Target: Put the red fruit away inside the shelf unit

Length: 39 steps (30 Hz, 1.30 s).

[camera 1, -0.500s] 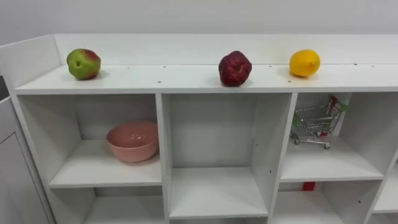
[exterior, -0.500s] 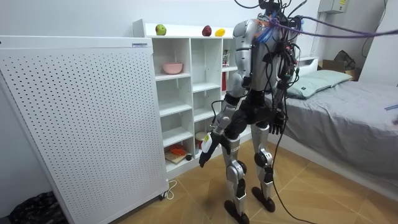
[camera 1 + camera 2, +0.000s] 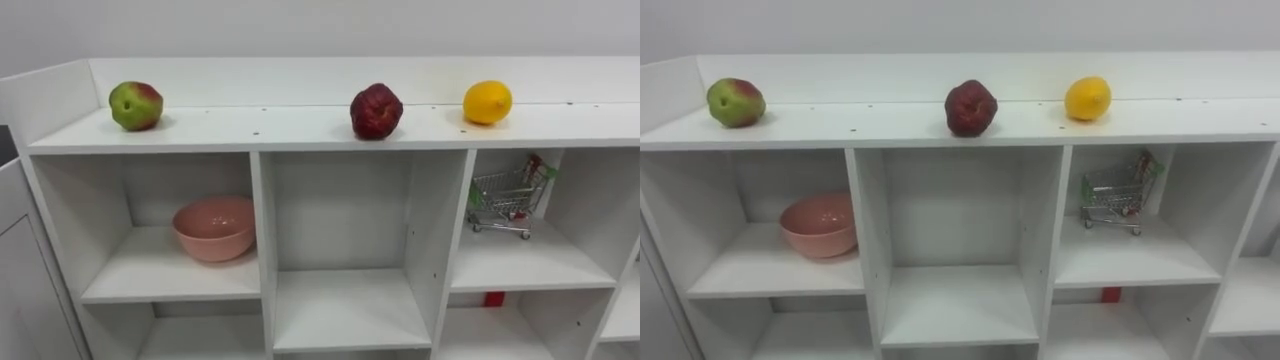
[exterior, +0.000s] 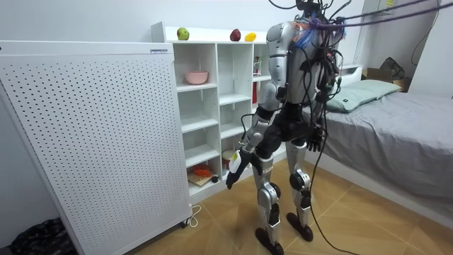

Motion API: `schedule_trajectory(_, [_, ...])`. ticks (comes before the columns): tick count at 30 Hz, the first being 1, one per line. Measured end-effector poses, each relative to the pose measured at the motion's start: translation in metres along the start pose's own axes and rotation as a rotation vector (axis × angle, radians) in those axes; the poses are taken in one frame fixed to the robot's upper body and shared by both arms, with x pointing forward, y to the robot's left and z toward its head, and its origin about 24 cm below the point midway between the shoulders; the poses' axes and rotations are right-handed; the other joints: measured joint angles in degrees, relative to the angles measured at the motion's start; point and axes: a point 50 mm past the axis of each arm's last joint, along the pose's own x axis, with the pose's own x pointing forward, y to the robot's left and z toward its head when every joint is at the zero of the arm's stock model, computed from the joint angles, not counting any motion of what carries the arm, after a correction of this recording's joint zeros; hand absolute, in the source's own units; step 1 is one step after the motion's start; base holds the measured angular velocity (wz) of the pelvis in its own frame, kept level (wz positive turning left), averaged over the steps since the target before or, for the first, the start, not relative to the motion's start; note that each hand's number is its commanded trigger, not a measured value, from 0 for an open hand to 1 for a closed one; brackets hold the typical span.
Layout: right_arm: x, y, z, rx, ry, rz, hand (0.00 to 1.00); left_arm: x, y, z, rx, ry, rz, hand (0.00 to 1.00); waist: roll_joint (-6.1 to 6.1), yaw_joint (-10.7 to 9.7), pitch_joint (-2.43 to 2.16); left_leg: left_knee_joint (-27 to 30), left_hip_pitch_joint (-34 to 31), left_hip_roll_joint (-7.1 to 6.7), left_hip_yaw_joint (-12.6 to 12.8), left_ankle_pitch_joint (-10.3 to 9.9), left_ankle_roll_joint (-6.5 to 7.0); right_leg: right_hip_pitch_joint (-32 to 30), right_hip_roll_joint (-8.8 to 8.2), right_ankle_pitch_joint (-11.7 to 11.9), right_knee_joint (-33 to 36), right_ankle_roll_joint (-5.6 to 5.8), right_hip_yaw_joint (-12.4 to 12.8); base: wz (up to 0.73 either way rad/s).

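**Left eye view.** On the top board of the white shelf unit three fruits sit in a row, well apart: a green-red apple, a dark red apple and a lemon. Below are a pink bowl in the upper left compartment and a toy shopping cart in the upper right.

**Room view.** I stand facing the unit. My left hand and right hand hang low, and both are fully open.

**Right eye view.** The middle compartment is bare.

I judge no fruit is taken yet. The next move calls for raising one hand to the top board.
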Motion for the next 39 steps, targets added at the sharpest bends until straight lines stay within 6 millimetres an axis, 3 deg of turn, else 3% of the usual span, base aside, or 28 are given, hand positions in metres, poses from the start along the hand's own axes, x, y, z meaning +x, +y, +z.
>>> schedule_trajectory(3, [0.001,-0.005,0.015,0.121,-0.05,-0.037,0.0,0.0,0.0,0.0,-0.01,-0.015,0.002,0.0,-0.13,0.03,-0.01,0.03,0.09,0.01,0.3,0.0,0.0,0.01,0.01,0.0,0.04,-0.01,0.23,-0.04])
schedule_trajectory(9, [-0.015,-0.022,0.089,0.333,-0.354,-0.131,0.0,0.001,0.006,0.001,-0.045,-0.036,0.033,0.0,-0.83,-0.07,0.17,0.01,0.19,0.37,1.12,0.0,-0.02,-0.2,0.14,0.12,0.13,-0.16,0.61,-0.06])
schedule_trajectory(12, [-0.038,-0.027,0.133,0.384,-0.57,-0.154,0.0,0.001,0.006,0.003,-0.047,-0.047,0.04,0.0,-1.21,0.21,0.26,-0.04,0.15,0.55,1.25,-0.04,-0.1,-0.28,0.34,0.15,-0.05,-0.21,0.8,0.0])
schedule_trajectory(14, [-0.064,-0.035,0.166,0.422,-0.77,-0.183,0.0,0.001,0.005,0.004,-0.063,-0.051,0.037,0.0,-1.19,0.18,0.26,-0.04,-0.52,0.58,1.33,-0.04,-0.11,-0.95,0.35,0.16,-0.03,-0.22,0.68,0.0])
schedule_trajectory(17, [-0.101,-0.042,0.195,0.471,-0.982,-0.211,0.0,0.001,0.006,0.005,-0.069,-0.06,0.039,0.0,-1.07,0.26,0.03,-0.02,-1.2,0.57,1.33,-0.02,-0.13,-1.66,0.32,0.16,0.0,-0.21,0.24,0.01])
schedule_trajectory(29, [-0.219,-0.053,0.247,0.46,-1.603,-0.329,0.0,0.001,0.006,0.011,-0.049,-0.104,0.036,0.0,-0.39,1.54,0.13,-0.06,-1.31,0.66,1.94,0.01,-0.16,-2.23,0.32,0.17,0.03,-0.2,0.21,-0.03])
schedule_trajectory(39, [-0.267,-0.059,0.254,0.455,-1.847,-0.327,0.0,0.001,0.003,0.007,-0.043,-0.095,-0.009,0.0,-1.6,1.62,-0.72,0.04,-1.77,0.65,1.65,0.04,-0.17,-2.49,0.27,0.17,0.25,-0.21,-0.45,0.01])
